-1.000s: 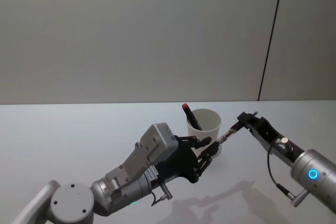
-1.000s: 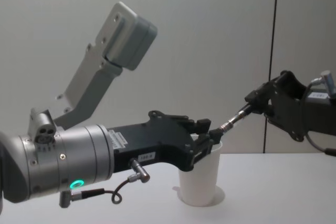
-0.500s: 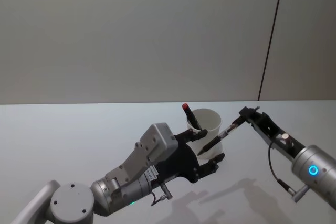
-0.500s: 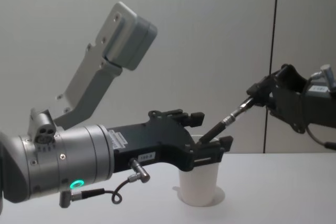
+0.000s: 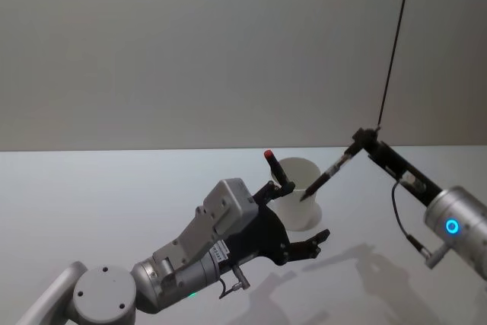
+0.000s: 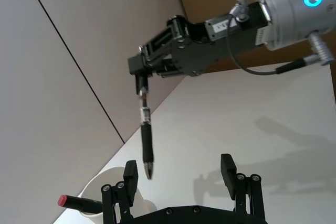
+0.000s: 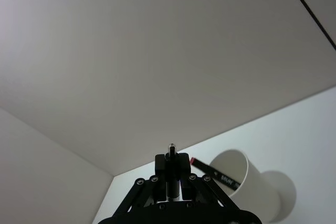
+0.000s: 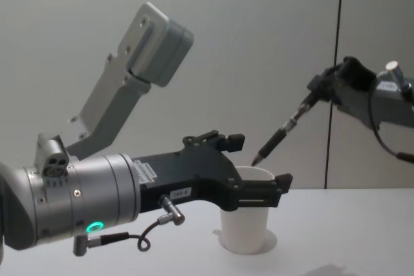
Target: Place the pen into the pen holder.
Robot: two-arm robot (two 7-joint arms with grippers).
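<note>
Pen (image 5: 323,176): black, held in the air by its upper end in the right gripper (image 5: 358,142), tip hanging down and slanted toward the cup; in the chest view the tip (image 8: 258,158) sits just above the cup's rim, not inside.
Pen holder (image 5: 297,202): white paper cup upright on the table (image 5: 91,195), between the two arms; it already holds a second pen with a red cap (image 5: 268,155) leaning against the wall nearest the left arm.
Right gripper: pressed together on the pen's top end, up and to the right of the cup.
Left gripper (image 5: 303,212): spread wide with nothing in it, low in front of the cup, one finger (image 8: 262,194) across the cup's front in the chest view.
Key relation: cup lies below and to the left of the right gripper; the pen's long axis is tilted, not plumb, and already points down toward the mouth. My judgement: the tip needs to centre over the opening, clear of the red-capped pen, before lowering.
Nearer arm: the left is closer to the cup, but the right carries the pen.
Hard to tell: whether the tip is truly over the mouth or slightly beyond the rim; the cup's lower front is hidden by the left gripper in the head view.
</note>
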